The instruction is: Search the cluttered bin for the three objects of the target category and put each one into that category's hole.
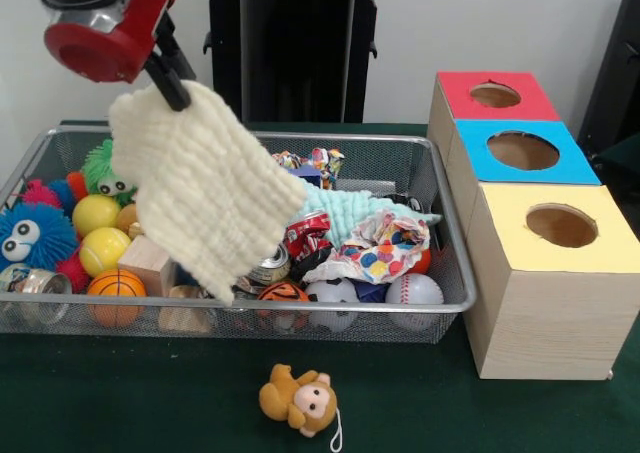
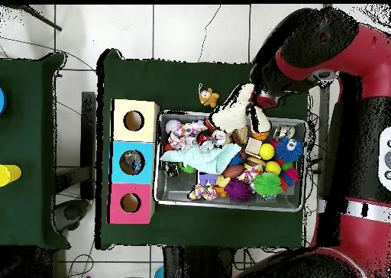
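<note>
Closest to the camera, a little stuffed monkey (image 1: 298, 400) lies on the green table outside the wire bin (image 1: 250, 322), which is packed with balls, cans and fabric scraps. Above the bin's left half the gripper (image 1: 172, 91) is pinched shut on one corner of a cream knitted cloth (image 1: 200, 188), so it hangs limp over the clutter. It looks light, floppy and grippy, so an edge pinch should hold, though it may drag on the toys. The holed boxes (image 1: 528, 213) stand just right of the bin.
</note>
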`<action>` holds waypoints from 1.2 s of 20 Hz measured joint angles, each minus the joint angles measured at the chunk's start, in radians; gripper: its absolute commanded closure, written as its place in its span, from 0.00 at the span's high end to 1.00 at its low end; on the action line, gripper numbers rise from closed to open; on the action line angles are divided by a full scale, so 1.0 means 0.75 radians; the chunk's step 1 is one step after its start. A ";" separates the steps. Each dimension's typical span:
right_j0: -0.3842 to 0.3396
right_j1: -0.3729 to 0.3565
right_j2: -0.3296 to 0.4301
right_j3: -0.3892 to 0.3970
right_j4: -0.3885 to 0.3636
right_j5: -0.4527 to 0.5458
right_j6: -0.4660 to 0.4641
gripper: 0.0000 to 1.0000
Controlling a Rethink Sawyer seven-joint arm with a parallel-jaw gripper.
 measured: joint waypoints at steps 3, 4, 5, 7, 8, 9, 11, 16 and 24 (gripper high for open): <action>0.010 -0.001 0.000 -0.018 0.035 0.019 0.000 0.00; 0.011 -0.001 0.000 -0.021 0.039 0.019 0.000 0.00; 0.012 -0.001 0.000 -0.024 0.044 0.020 0.000 0.00; 0.014 -0.001 0.000 -0.028 0.054 0.020 0.000 0.00; 0.015 -0.001 0.000 -0.030 0.059 0.020 0.000 0.00; 0.015 -0.001 0.000 -0.030 0.065 0.020 0.000 0.00; 0.015 -0.001 0.000 -0.030 0.069 0.020 0.000 0.00; 0.015 -0.001 0.000 -0.030 0.071 0.020 0.000 0.00; 0.015 -0.001 0.000 -0.030 0.071 0.020 0.000 0.00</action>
